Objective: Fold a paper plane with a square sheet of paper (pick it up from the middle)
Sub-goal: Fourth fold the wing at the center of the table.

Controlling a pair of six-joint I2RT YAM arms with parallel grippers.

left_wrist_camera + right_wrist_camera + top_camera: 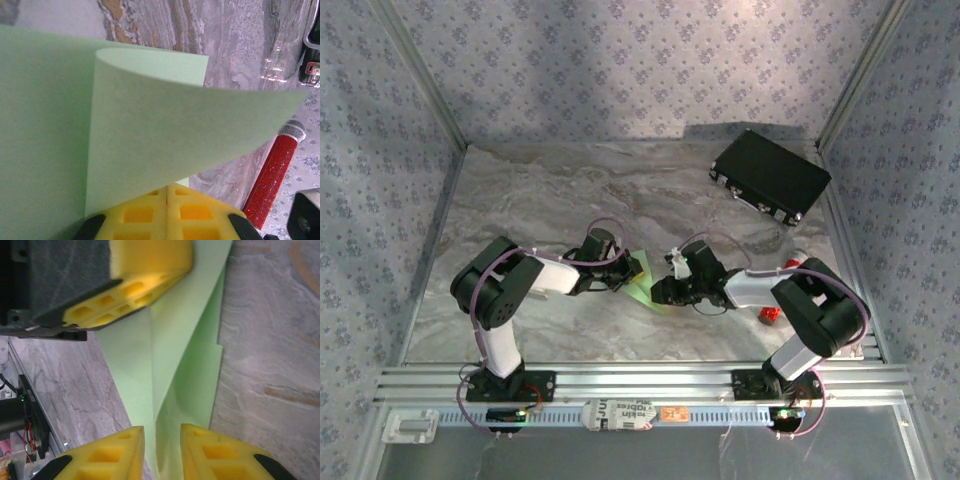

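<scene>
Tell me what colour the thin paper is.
The thin paper sheet is plain pale green, clearest from the left wrist.

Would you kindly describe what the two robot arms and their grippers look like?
Both the left arm and right arm have bulky black joints joined by white links, with thin purple cables looping along them. The left gripper and right gripper carry yellow, foam-like fingers with rectangular cut-outs.
</scene>
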